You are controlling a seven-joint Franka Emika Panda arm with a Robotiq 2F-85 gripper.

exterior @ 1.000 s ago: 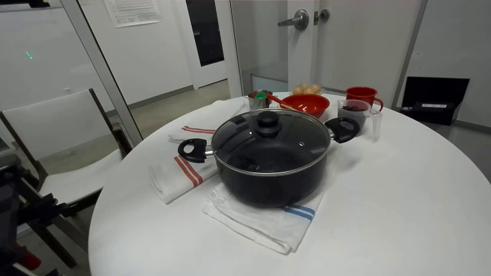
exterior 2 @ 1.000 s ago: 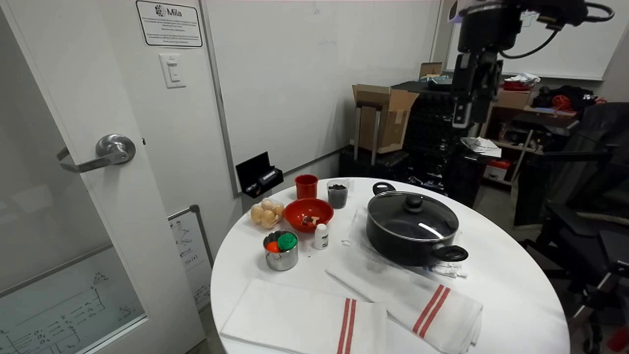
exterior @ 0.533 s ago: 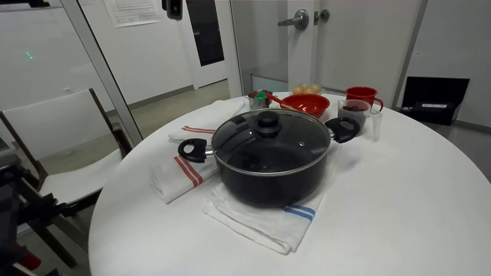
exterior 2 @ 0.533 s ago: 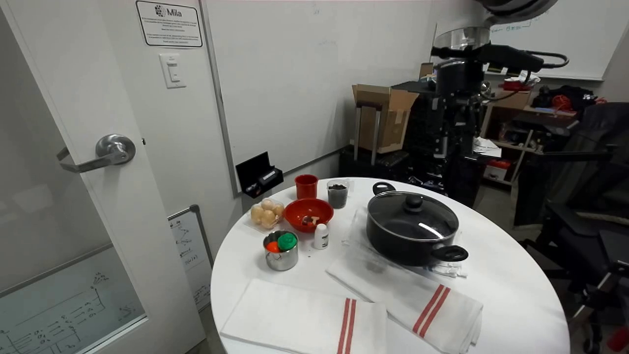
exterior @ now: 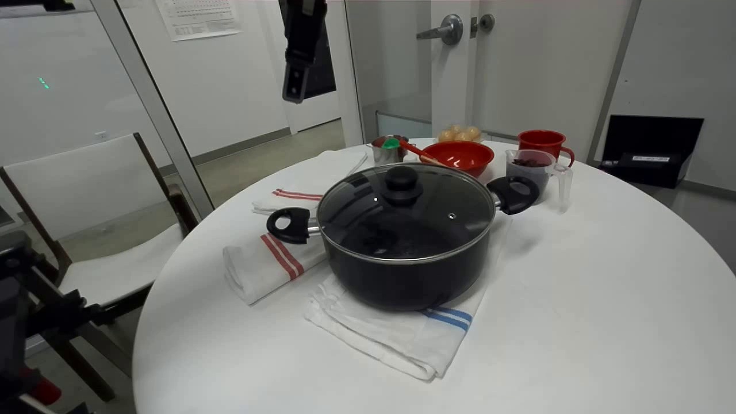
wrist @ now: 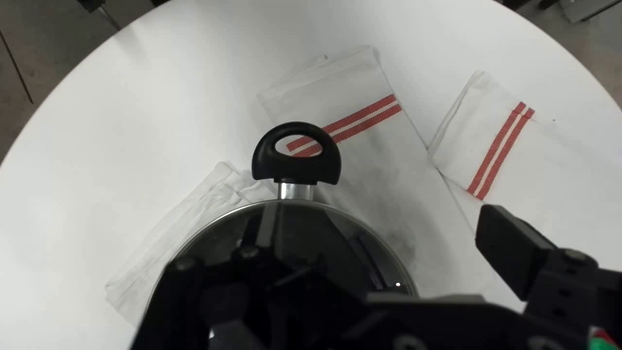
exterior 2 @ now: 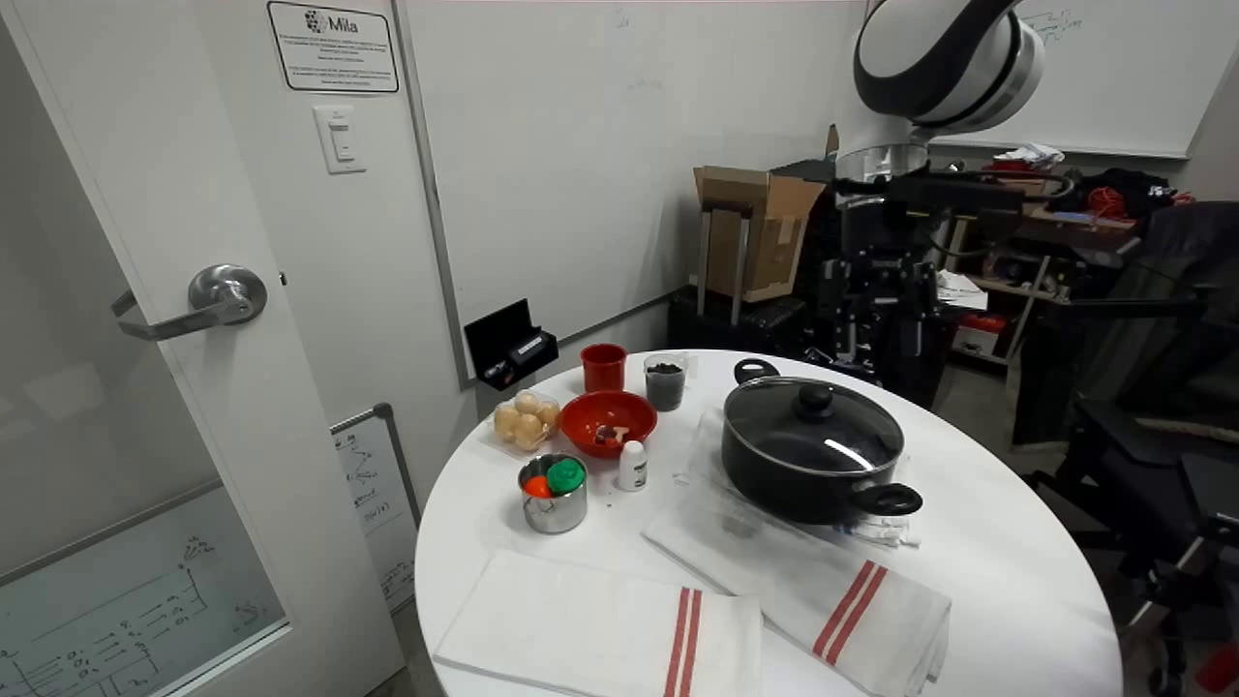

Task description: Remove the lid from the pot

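The round glass lid (exterior: 362,224) sits level on the black pot (exterior: 408,287), its metal rim following the pot's mouth and its dark knob (exterior: 401,178) upright at the centre. The pot stands on a folded, blue-striped towel (exterior: 385,339), which lies on the round white surface (exterior: 604,305); black side handles (exterior: 290,225) project from opposite sides of the vessel.

The hand (exterior 2: 883,339), carried by the robot arm (exterior 2: 900,39), hangs in the air with its fingers (exterior: 295,83) spread and a gap between them, touching neither lid nor pot. In an exterior view it appears beyond the pot, its tips higher than the knob. In the wrist view, its dark parts hide much of the lid, while one side handle shows in full.

A folded, red-striped towel (exterior 2: 794,581) lies just beside the pot, and a second red-striped towel (exterior 2: 590,620) lies next to it. Both exterior views show a group of smaller vessels on the same surface: a red bowl (exterior 2: 586,411), a red mug (exterior 2: 603,371), a clear measuring cup (exterior: 543,178) with dark contents, and a metal cup (exterior 2: 555,513) holding a green object (exterior 2: 566,474) and an orange-red object (exterior 2: 538,486). Near the bowl are a white bottle (exterior 2: 633,468), standing upright, and a transparent pack of round, tan items (exterior 2: 526,424).
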